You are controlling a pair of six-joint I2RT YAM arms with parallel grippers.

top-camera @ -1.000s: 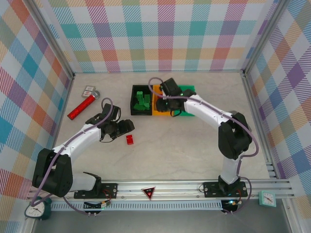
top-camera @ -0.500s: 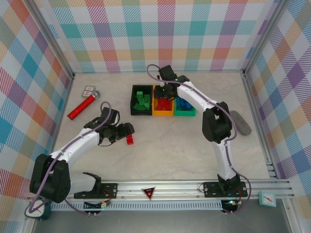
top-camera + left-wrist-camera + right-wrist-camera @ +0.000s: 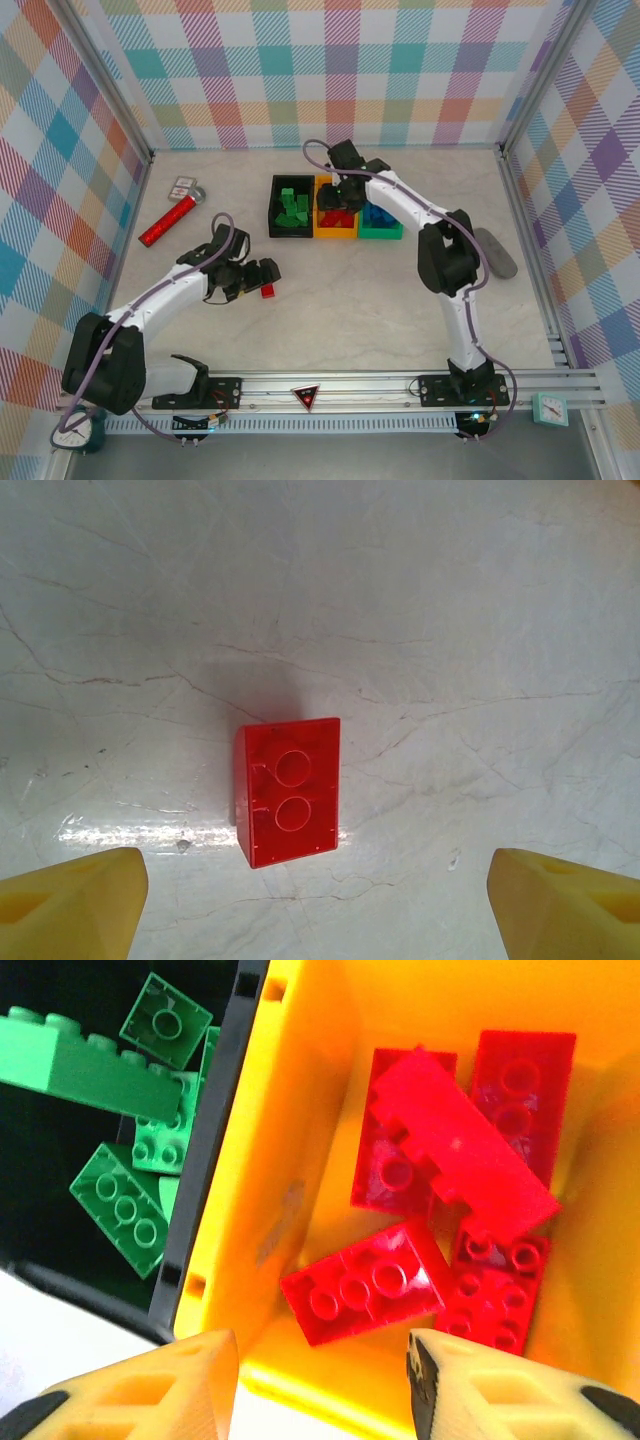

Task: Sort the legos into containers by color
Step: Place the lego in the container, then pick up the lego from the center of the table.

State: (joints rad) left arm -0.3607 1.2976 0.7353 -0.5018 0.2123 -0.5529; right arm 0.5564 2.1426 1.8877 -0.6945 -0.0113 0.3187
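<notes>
A red lego (image 3: 290,790) lies loose on the table with its hollow underside up, also seen from above (image 3: 267,290). My left gripper (image 3: 318,905) hovers just over it, open wide, a yellow fingertip (image 3: 70,900) to either side and nothing held. The black container (image 3: 274,210) holds green legos (image 3: 125,1210). The orange container (image 3: 250,1160) holds several red legos (image 3: 365,1285). The green container (image 3: 381,235) holds blue legos. My right gripper (image 3: 325,1380) hangs over the orange container's near edge, open, with nothing between its fingers.
A red glittery cylinder (image 3: 170,221) and a small silver item (image 3: 183,186) lie at the left. A grey oval pad (image 3: 495,252) lies by the right wall. Checked walls close the table on three sides.
My left gripper has slid over the red lego and opened wider. My right arm swung back, and its jaws have parted above the orange container.
</notes>
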